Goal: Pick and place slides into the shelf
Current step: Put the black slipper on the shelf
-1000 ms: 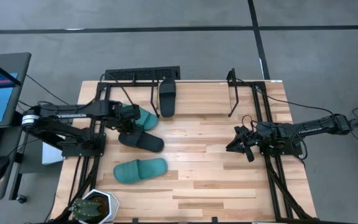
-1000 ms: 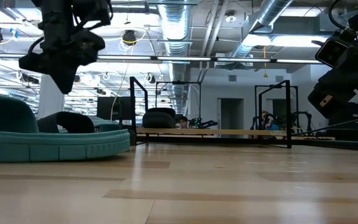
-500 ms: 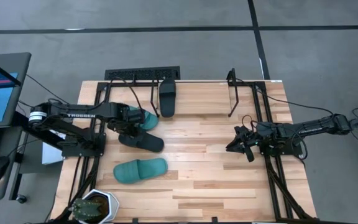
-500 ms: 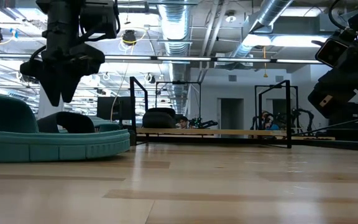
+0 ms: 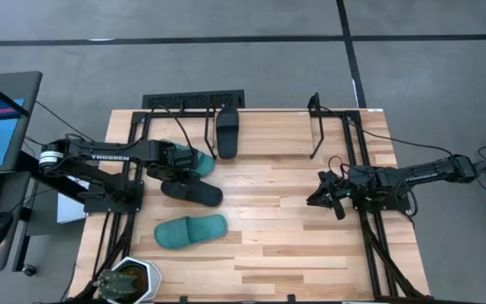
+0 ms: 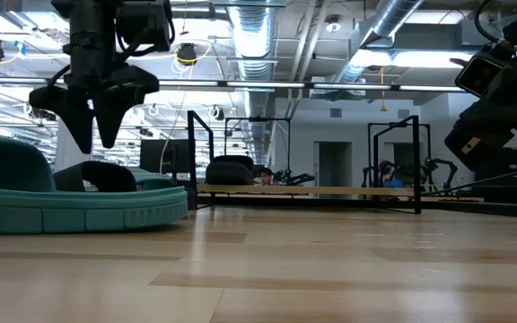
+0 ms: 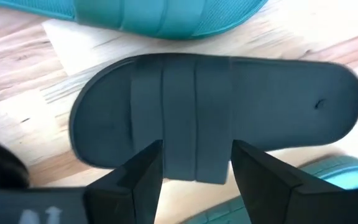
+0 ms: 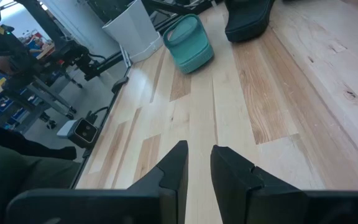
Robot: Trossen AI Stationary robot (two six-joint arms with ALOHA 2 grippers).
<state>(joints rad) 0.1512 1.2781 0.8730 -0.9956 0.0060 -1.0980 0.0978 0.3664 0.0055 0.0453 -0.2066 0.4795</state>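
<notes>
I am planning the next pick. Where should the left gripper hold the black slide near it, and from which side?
Probably the wide strap of the black slide, taken from above: the slide lies flat, sole down, so the arched strap is the raised part. The open left gripper hangs over it.

left gripper (image 6: 95, 135) spread, pointing down, right gripper (image 5: 315, 196) idle

Overhead camera looks straight down; low camera level across the same table (image 5: 294, 245); wrist cameras close.

R gripper (image 8: 199, 163) fingers near-closed over wood table (image 8: 272, 93); teal slide (image 8: 188, 42), black slide (image 8: 247, 18) beyond
</notes>
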